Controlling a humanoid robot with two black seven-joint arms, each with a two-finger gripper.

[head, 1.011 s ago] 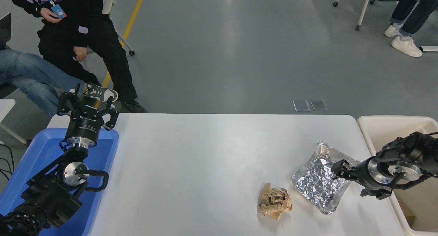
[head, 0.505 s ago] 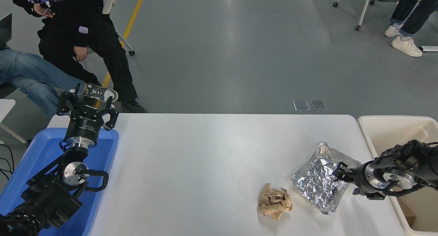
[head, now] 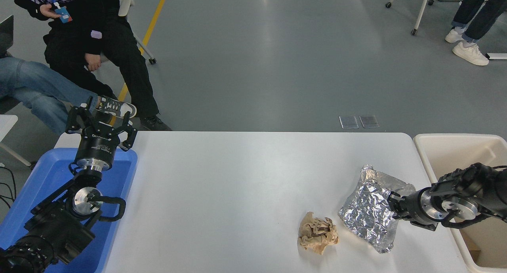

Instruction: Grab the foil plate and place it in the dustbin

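The foil plate (head: 370, 207), crinkled silver, lies on the white table (head: 237, 186) at the right, its right edge pinched up. My right gripper (head: 392, 207) reaches in from the right edge and its fingers are closed on that right edge. The cream dustbin (head: 451, 138) stands just beyond the table's right end, behind and under my right arm. My left gripper (head: 101, 122) is parked open above the blue tub at the lower left.
A crumpled tan paper ball (head: 318, 232) lies just left of the foil plate near the front edge. A blue tub (head: 47, 178) sits at the table's left end. People sit at the far left (head: 79, 47); a person's legs show at the top right (head: 471, 23).
My right gripper has dropped lower and closed on the foil plate's right edge, which has bunched up and shifted slightly. The left arm has not moved.
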